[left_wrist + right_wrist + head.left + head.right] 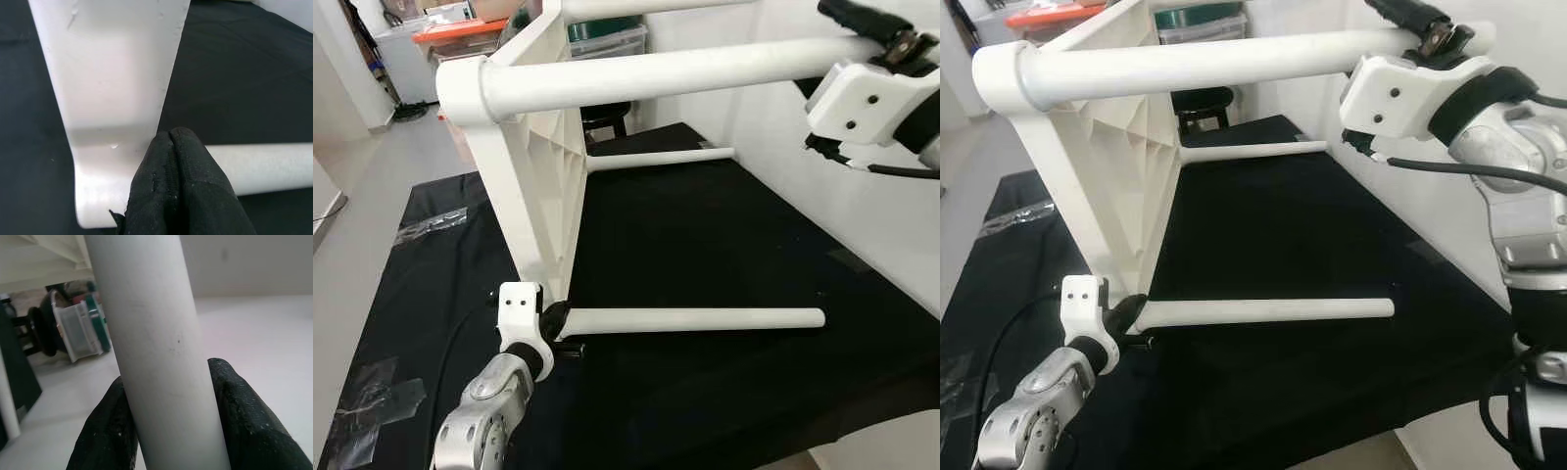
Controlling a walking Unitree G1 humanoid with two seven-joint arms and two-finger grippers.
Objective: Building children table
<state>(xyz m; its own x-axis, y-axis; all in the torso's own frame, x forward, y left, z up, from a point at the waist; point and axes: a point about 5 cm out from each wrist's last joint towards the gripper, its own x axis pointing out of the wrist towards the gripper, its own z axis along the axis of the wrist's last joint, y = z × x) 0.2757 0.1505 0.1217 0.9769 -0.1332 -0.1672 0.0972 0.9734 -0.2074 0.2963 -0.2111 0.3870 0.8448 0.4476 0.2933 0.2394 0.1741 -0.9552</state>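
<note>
A white children's table lies on its side on a black cloth [705, 235], its ribbed top [533, 147] upright and its round legs pointing right. My left gripper [558, 315] is low at the near corner. Its black fingers [176, 186] are shut together, with nothing between them, against the base of the lower near leg [705, 319] where it meets the top. My right gripper [1420, 24] is raised at the upper right, shut on the upper near leg [656, 73] close to its free end. Its fingers [239, 416] clasp both sides of that leg [156, 347].
A second low leg [656, 160] lies further back. A white wall [862, 206] borders the cloth on the right. Behind the table stand a black stool [605, 116], plastic storage boxes [607, 39] and an orange-lidded bin [460, 34]. Clear tape [372, 397] sticks to the cloth's left edge.
</note>
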